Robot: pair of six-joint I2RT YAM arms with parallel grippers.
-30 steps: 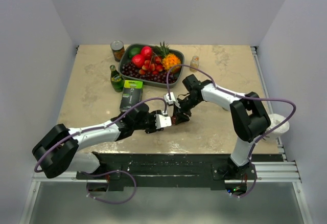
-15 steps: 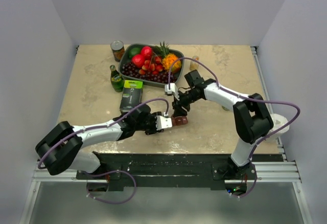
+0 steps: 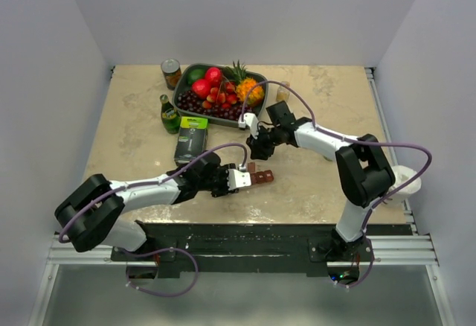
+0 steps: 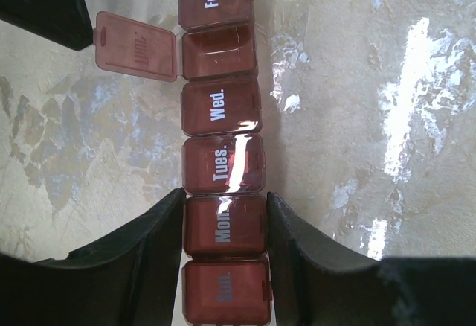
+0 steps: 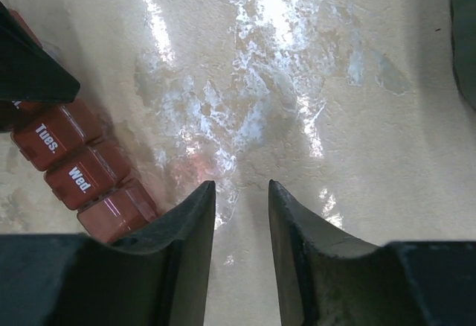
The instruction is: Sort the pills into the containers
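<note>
Seen from above, the pill organiser [image 3: 260, 178] lies near the front middle of the table [image 3: 134, 140], its left end in the left gripper [image 3: 244, 179]. The right gripper [image 3: 253, 147] hovers just beyond it. In the left wrist view the jaws clamp the Mon. compartment, and one lid [image 4: 136, 46] is flipped open leftward. In the right wrist view the jaws are narrowly parted over marble, with the strip at lower left.

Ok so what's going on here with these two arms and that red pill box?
The left gripper holds the organiser flat on the table, clamped across its Mon compartment. The lid between Wed and Fri is flipped open; the other lids in view are shut. The right gripper hovers over bare table beside the strip, empty, jaws slightly apart. No pill shows in either wrist view.
</note>
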